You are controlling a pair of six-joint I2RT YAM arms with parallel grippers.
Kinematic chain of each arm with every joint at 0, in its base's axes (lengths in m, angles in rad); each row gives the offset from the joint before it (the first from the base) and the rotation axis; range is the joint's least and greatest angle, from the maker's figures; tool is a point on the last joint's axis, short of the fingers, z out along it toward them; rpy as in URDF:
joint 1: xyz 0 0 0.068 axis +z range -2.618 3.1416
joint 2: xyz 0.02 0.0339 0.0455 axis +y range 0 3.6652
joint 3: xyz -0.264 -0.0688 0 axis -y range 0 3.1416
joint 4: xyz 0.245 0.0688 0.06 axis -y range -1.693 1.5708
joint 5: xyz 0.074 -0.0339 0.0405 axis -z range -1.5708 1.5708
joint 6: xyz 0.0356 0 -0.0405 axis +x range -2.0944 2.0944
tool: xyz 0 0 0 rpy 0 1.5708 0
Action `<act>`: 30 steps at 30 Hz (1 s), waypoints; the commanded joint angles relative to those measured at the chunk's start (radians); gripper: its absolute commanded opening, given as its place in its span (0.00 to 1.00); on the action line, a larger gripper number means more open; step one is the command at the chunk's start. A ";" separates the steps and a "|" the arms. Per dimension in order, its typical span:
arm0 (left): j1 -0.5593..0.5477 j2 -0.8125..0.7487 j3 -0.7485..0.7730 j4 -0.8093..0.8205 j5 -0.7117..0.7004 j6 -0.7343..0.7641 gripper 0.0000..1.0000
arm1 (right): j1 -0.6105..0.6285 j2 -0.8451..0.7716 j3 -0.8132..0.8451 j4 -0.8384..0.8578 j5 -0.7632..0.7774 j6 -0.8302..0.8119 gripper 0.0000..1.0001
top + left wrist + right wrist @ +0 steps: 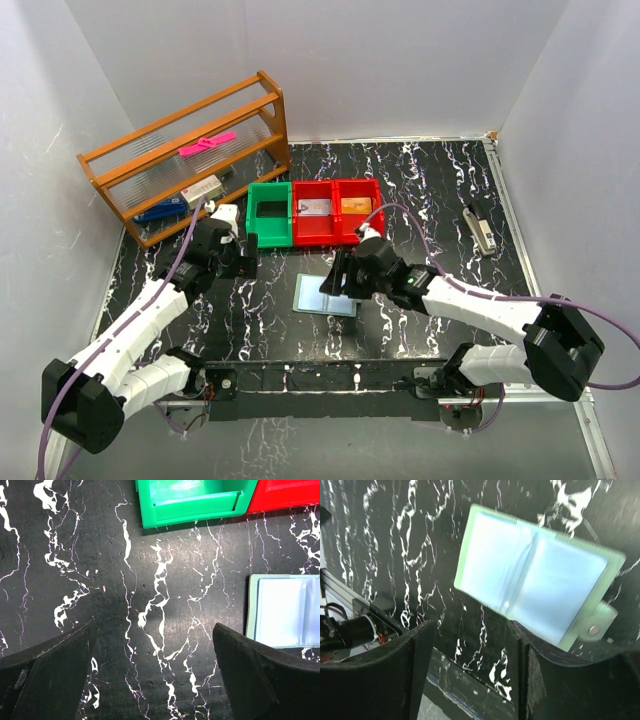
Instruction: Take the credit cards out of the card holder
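Left gripper (pixel 154 630) hovered over the black marbled table (pixel 440 190) near a green bin (pixel 268 238), jaws wide apart and empty. At centre, the card holder (pixel 328 297) lay open on the table. Right gripper (pixel 472 635) hung over it, jaws apart.

Table (pixel 75 540): black surface with white marble veins, filling most of the view.
Left gripper (pixel 155 627): jaws spread wide, dark, reaching in from the two lower corners, only table between them.
Green bin (pixel 195 510): top edge, front wall showing.
Red bin (pixel 285 495): top right, touching the green bin's side.
Card holder (pixel 285 612): lying open at the right edge, pale inside, grey-green edging, partly cut off.
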 commanded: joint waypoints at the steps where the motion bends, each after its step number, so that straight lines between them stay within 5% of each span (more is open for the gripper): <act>1: 0.005 0.009 0.002 0.000 0.001 0.001 0.99 | 0.103 -0.016 0.009 -0.084 0.202 0.159 0.54; 6: 0.003 0.038 0.007 0.051 0.159 -0.011 0.98 | 0.110 0.035 0.022 -0.114 0.237 0.182 0.53; 14: -0.043 0.239 0.067 0.186 0.510 -0.243 0.92 | 0.105 0.132 0.032 -0.149 0.290 0.188 0.51; 20: -0.182 0.338 0.056 0.245 0.479 -0.339 0.90 | 0.074 0.132 -0.022 -0.083 0.240 0.190 0.51; 30: -0.218 0.475 0.011 0.301 0.477 -0.392 0.74 | 0.048 0.140 -0.078 -0.008 0.174 0.199 0.50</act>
